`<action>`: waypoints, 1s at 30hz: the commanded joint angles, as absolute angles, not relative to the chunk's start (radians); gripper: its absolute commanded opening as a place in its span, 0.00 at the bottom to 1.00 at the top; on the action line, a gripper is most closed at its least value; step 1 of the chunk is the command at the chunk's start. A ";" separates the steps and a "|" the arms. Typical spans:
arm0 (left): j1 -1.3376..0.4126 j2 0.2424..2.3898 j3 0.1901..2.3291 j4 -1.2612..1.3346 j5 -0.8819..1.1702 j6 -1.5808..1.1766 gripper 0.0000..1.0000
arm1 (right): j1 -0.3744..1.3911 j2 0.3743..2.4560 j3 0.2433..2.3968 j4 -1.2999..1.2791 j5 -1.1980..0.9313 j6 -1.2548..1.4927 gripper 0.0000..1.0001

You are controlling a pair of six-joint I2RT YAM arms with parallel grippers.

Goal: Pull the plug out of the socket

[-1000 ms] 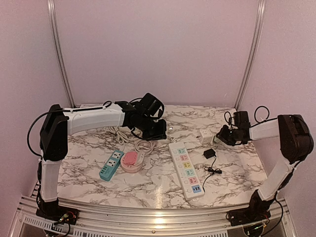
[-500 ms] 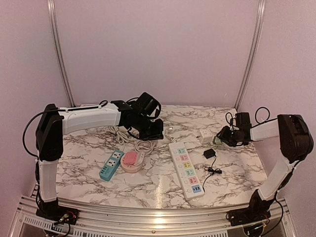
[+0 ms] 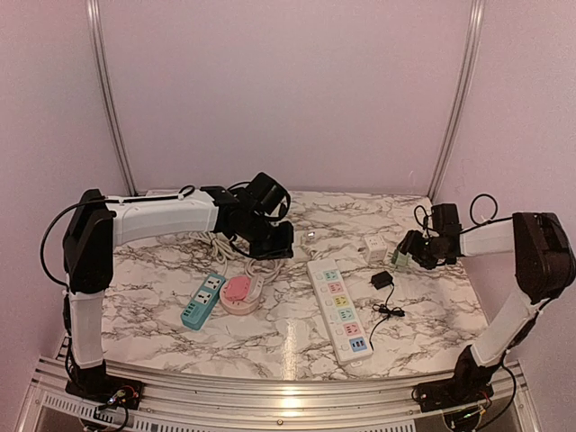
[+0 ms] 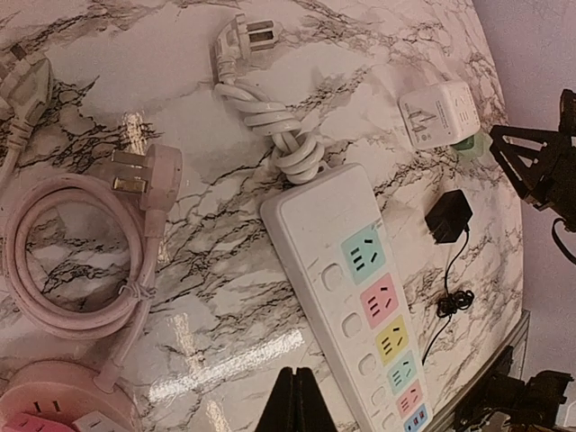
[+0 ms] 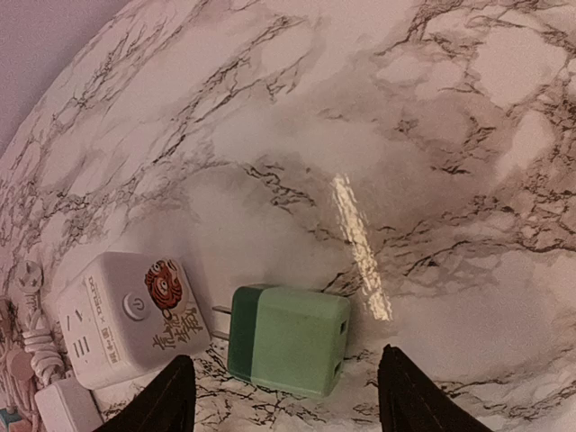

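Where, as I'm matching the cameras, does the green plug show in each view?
Top external: right of centre, the green plug lies just right of the white cube socket.
Left wrist: upper right, at the cube's lower right corner.
Right wrist: bottom centre, right of the cube.
Shared landmark: the white cube socket.

Both arms share one build: smooth white shells on the long links and chunky black housings at the joints. On the left arm (image 3: 162, 219) a thin black cable (image 3: 45, 245) arcs free beside the elbow housing. The right arm (image 3: 490, 236) carries black cable loops (image 3: 483, 196) near its wrist. Wrists and grippers are all black. The left gripper (image 4: 295, 403) tapers to a narrow wedge. The right gripper (image 5: 288, 396) has broad, matte fingers (image 5: 162, 400) with rounded edges. Small red wires show at the left base (image 3: 115, 394).
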State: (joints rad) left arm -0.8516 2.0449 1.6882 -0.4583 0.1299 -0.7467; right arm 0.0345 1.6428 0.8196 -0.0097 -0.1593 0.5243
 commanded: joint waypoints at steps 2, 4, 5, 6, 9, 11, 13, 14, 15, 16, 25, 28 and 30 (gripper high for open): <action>-0.833 1.982 1.647 -0.482 0.105 -0.729 0.00 | 0.029 1.588 0.843 -0.092 -0.118 0.478 0.70; -0.824 1.970 1.626 -0.483 0.100 -0.728 0.00 | 0.035 1.564 0.848 -0.116 -0.106 0.464 0.71; -0.816 1.965 1.615 -0.482 0.098 -0.728 0.00 | 0.042 1.552 0.853 -0.130 -0.096 0.458 0.72; -0.810 1.956 1.600 -0.482 0.094 -0.727 0.00 | 0.053 1.540 0.858 -0.144 -0.083 0.452 0.73; -0.789 1.926 1.554 -0.482 0.071 -0.723 0.00 | 0.106 1.509 0.886 -0.198 -0.032 0.432 0.74; -0.772 1.897 1.509 -0.482 0.060 -0.721 0.00 | 0.152 1.493 0.906 -0.230 -0.008 0.427 0.74; -0.751 1.868 1.462 -0.477 0.056 -0.724 0.00 | 0.215 1.482 0.925 -0.254 -0.005 0.431 0.74; -0.741 1.854 1.438 -0.474 0.053 -0.724 0.00 | 0.246 1.478 0.935 -0.266 -0.005 0.434 0.74; -0.731 1.838 1.412 -0.470 0.048 -0.724 0.00 | 0.280 1.478 0.944 -0.280 0.012 0.438 0.74; -0.720 1.824 1.385 -0.466 0.043 -0.725 0.00 | 0.313 1.480 0.957 -0.292 0.031 0.443 0.74; -0.677 1.743 1.217 -0.444 0.037 -0.723 0.00 | 0.617 1.558 1.066 -0.311 -0.021 0.548 0.72; -0.674 1.728 1.181 -0.430 0.039 -0.728 0.00 | 0.697 1.616 1.118 -0.288 -0.053 0.577 0.68; -0.671 1.716 1.156 -0.421 0.041 -0.733 0.00 | 0.743 1.659 1.158 -0.284 -0.073 0.590 0.65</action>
